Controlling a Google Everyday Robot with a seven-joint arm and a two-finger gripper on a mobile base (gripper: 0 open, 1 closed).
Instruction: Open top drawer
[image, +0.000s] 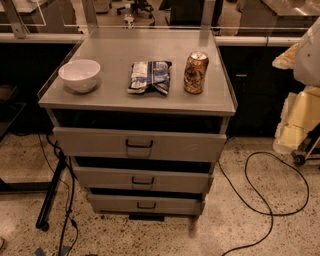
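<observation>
Grey metal cabinet with three drawers, seen from the front and slightly above, filling the centre of the frame.

The top drawer (100, 143), the widest and tallest-fronted grey metal drawer, sits just under the cabinet's flat grey top (115, 50) in the middle of the frame. A dark gap runs above its front, and its small black rectangular pull handle (139, 144) is at the centre. Two narrower grey drawers (105, 178) are stacked below it. On the top stand a white round bowl (79, 75) at the left, a blue-and-white crumpled snack bag (150, 76) in the middle and an orange-brown drink can (196, 72), upright, at the right. A black cable (270, 200) loops over the speckled floor at lower right. The right gripper shows at the right edge of the frame, and it is wide open.
</observation>
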